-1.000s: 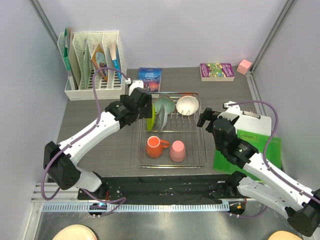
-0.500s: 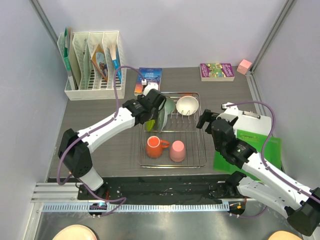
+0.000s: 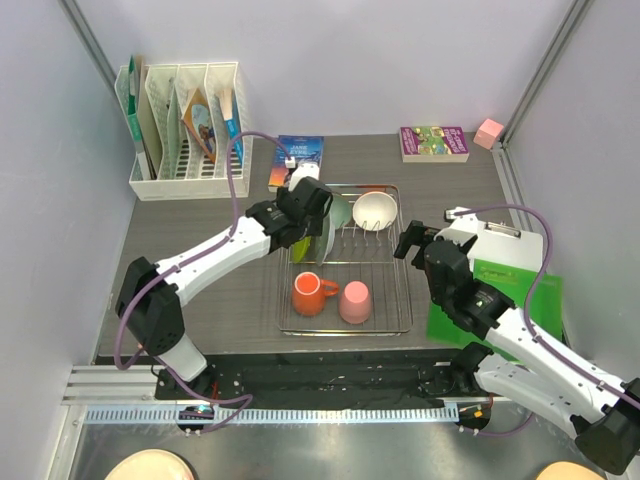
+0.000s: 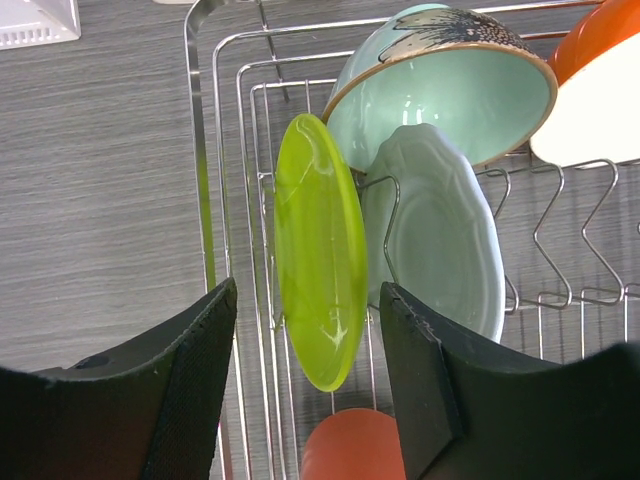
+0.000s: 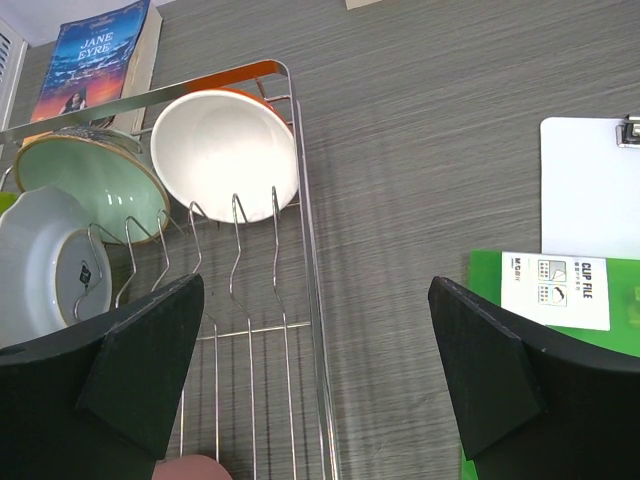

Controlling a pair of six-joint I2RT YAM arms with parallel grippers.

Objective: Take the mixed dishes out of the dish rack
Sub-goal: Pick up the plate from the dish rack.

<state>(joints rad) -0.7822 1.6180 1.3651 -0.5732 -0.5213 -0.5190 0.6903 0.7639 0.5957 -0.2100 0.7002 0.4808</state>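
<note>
The silver wire dish rack (image 3: 408,292) holds a lime-green plate (image 3: 300,246) on edge, a pale green bowl (image 3: 338,210), a cream-white bowl (image 3: 375,210), an orange mug (image 3: 308,293) and a pink cup (image 3: 354,302). My left gripper (image 3: 303,228) is open over the rack's left end. In the left wrist view its fingers (image 4: 190,390) stand either side of the lime-green plate (image 4: 320,250), not touching it, with the orange mug (image 4: 355,445) below. My right gripper (image 3: 408,240) is open and empty over the rack's right rim (image 5: 305,250), near the cream-white bowl (image 5: 225,150).
A pale green scalloped dish (image 4: 435,235) leans in the tines beside the lime plate. A white file organizer (image 3: 185,120) and two books (image 3: 298,155) (image 3: 434,142) lie at the back. A clipboard (image 3: 505,245) and green folder (image 3: 545,290) lie right of the rack.
My left arm has shifted slightly right over the rack's left end, with the open fingers around the lime-green plate. The right arm has barely moved.
</note>
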